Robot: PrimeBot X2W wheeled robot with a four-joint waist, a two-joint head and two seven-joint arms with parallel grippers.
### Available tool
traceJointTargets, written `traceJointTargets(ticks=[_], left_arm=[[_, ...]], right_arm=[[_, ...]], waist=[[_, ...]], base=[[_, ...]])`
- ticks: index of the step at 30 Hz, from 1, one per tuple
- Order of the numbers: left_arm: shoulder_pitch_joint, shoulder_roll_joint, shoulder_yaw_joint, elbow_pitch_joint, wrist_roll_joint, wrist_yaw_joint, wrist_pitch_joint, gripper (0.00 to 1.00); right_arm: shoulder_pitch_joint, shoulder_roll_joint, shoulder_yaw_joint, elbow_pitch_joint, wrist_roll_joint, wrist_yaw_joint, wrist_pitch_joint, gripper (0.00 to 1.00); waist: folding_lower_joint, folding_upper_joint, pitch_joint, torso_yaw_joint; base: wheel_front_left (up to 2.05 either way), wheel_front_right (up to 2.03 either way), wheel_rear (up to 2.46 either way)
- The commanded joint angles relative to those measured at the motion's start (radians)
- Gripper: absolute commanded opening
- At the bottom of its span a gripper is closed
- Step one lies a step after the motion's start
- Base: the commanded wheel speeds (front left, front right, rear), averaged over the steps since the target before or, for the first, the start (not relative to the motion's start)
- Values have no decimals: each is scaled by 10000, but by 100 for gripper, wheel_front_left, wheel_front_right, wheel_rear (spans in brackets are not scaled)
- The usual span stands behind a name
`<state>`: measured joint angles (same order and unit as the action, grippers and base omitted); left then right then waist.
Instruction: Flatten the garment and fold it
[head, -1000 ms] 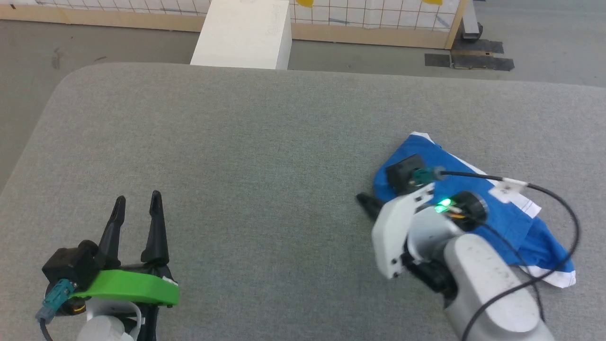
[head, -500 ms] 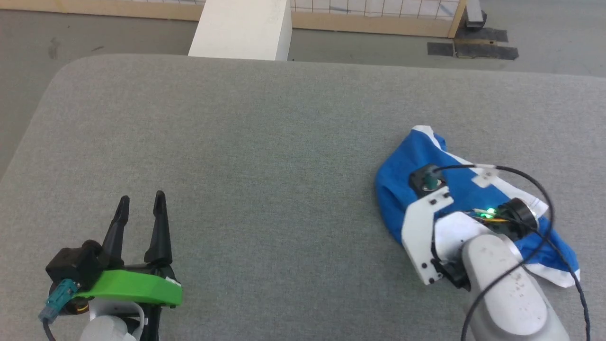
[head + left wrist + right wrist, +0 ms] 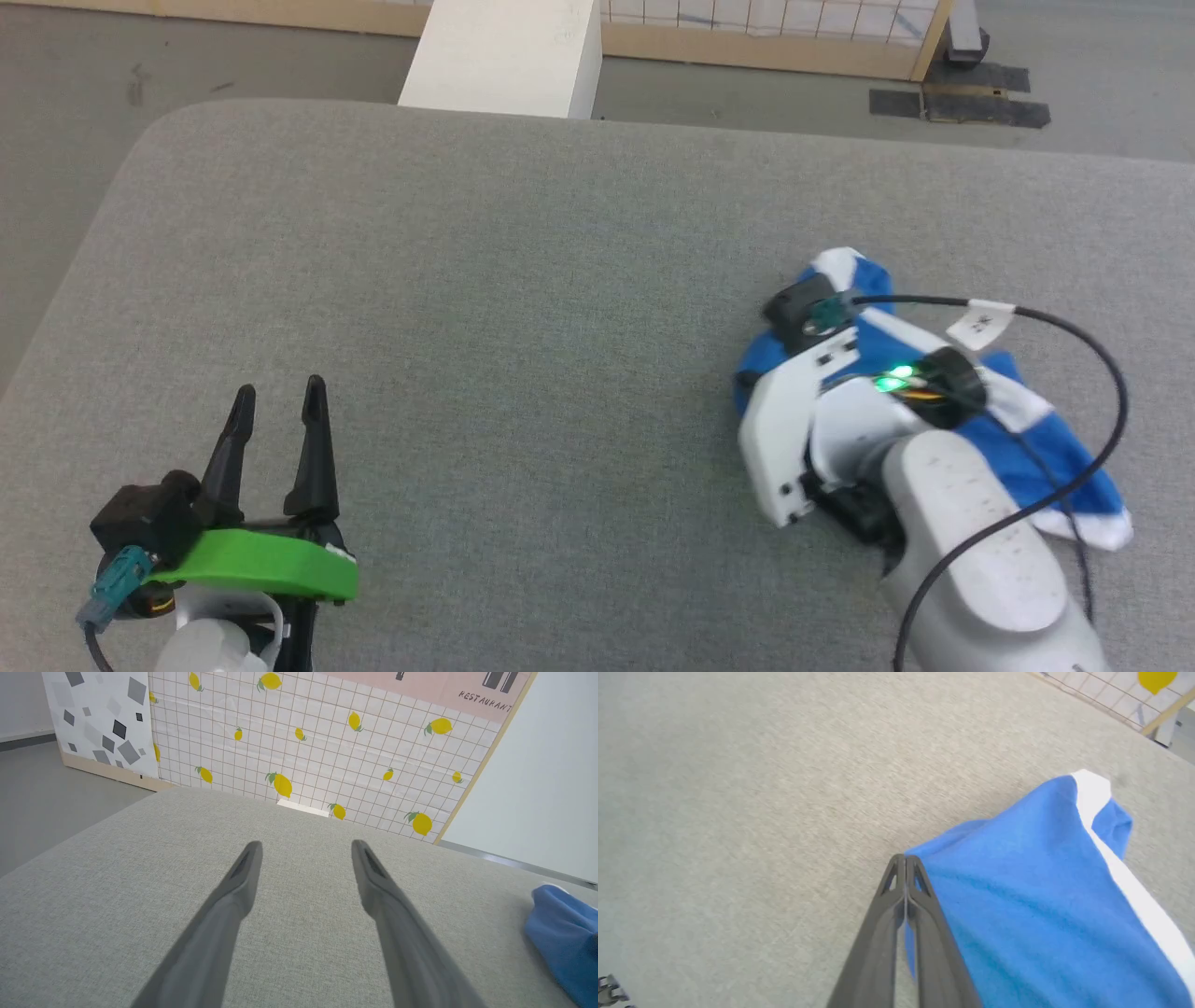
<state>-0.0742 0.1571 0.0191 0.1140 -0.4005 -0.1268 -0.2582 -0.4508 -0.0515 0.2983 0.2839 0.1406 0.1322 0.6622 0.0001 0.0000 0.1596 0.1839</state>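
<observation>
The garment is bright blue with white bands and lies bunched on the right part of the grey table. My right arm's white wrist housing covers its left side. In the right wrist view my right gripper is shut, with the garment hanging off its right side and a sliver of blue cloth caught between the fingers. My left gripper rests open at the lower left with nothing in it. From the left wrist, that gripper points over bare table, and the garment is at far right.
A white block stands on the floor just past the table's far edge. A lemon-print panel rises behind it. The table's far left corner is rounded. A black cable loops over the garment from my right wrist.
My right wrist swung over the garment and back to its left edge. The garment is now more bunched, its left side raised. The head camera shifted slightly. The left gripper stayed put.
</observation>
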Motion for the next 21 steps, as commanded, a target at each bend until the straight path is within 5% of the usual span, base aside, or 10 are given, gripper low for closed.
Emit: traceJointTargets(ticks=[1,10,15,17,21], left_arm=[[-38,32,-23,-10,97,-38,-36,100],[194,-116,1,-45,257,-38,-36,100],[301,-157,15,-2,284,-38,-36,100],[334,-153,32,12,294,-38,-36,100],[412,-134,20,54,352,-38,-36,100]], right_arm=[[-62,13,388,-122,389,-15,-112,0],[1117,13,3838,-923,2811,-15,885,0],[1705,13,4324,-683,3386,-15,1123,0],[1681,13,4046,-776,3453,-15,701,100],[1692,13,2688,-1213,4001,-15,-611,100]], waist=[[-1,0,-151,1],[-1,0,-482,-40],[-1,0,-539,-111],[-1,0,-573,-159],[-1,0,-734,-239]], base=[[0,0,0],[0,0,0],[0,0,0],[0,0,0],[0,0,0]])
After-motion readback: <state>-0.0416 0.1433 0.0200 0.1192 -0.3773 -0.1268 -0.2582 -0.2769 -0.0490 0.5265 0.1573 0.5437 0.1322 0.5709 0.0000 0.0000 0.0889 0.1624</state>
